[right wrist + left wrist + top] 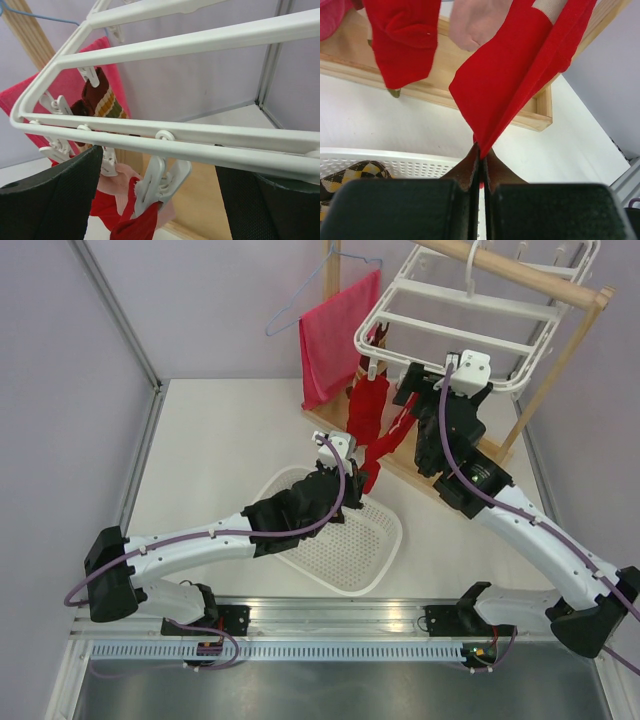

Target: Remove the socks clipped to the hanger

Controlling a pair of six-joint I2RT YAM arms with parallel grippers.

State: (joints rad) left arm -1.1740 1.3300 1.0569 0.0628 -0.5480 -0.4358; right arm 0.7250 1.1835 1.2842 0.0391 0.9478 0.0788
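The white hanger (470,315) hangs from a wooden stand at the back right. Two red socks (368,405), a pale pink sock (477,22) and a striped sock (97,100) hang from its clips. My left gripper (481,150) is shut on the lower tip of one red sock (510,75), which stretches taut up to its clip (160,185). My right gripper (160,200) is open, its fingers (55,200) either side of that clip, just below the hanger's front bar (200,145). An argyle sock (355,172) lies in the white basket (375,540).
A red-pink towel (335,335) hangs on a thin wire hanger at the back. The wooden stand's base (440,90) lies just behind the basket. The grey walls close in at left and right.
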